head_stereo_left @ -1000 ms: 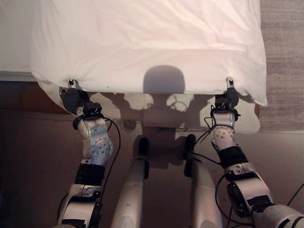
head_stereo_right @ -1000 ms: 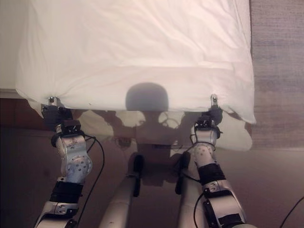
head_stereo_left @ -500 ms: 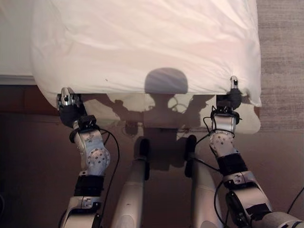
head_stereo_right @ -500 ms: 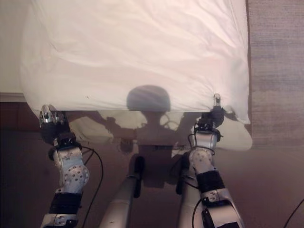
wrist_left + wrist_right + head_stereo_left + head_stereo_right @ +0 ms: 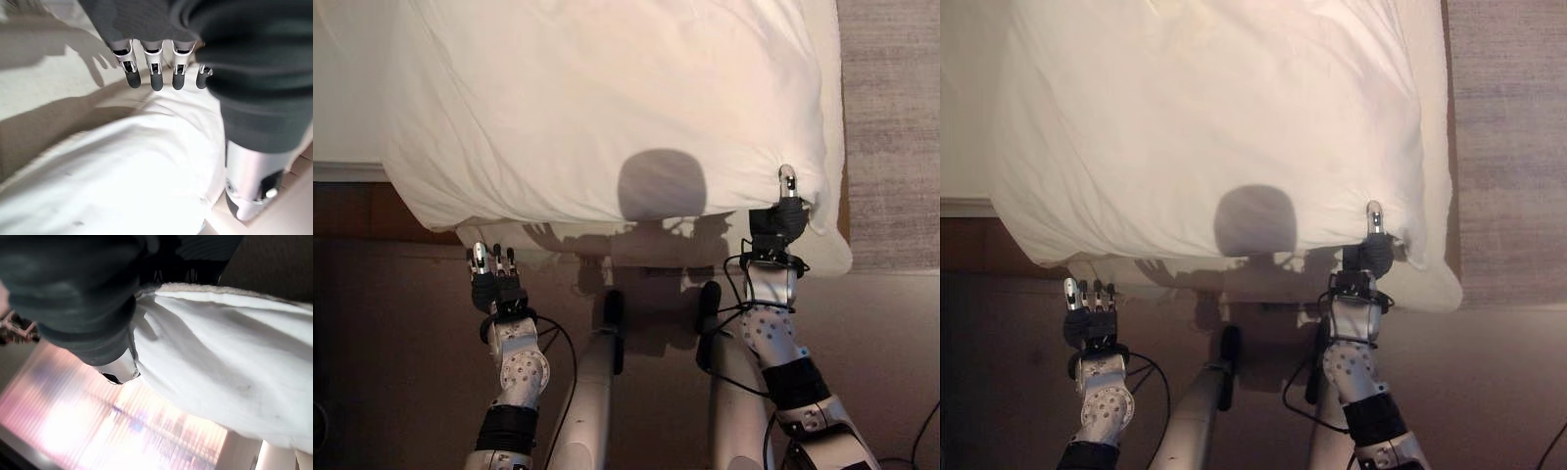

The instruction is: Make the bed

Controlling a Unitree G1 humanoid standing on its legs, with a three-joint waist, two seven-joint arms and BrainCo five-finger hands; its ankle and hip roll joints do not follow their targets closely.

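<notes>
Fingers of the left hand are pointing straight out and slightly apart, holding nothing, with the thumb standing off to one side in the left wrist view. The hand is hovering low over the dark floor, just below and clear of the near left corner of the white duvet.

The right hand is pinching the duvet's near edge close to its right corner: in the head views the thumb is lying on top of the cloth while the rest of the hand is sitting under the hem. In the right wrist view white cloth is running tight against the dark ribbed cover and the fingers themselves are hidden behind it.

The duvet is lying spread across the bed, its near edge hanging a little over the foot, bulging lower along the left part and drawn up where the right hand is gripping it. A strip of pale sheet is showing beneath the hem at the right corner. Grey carpet is running along the bed's right side.
</notes>
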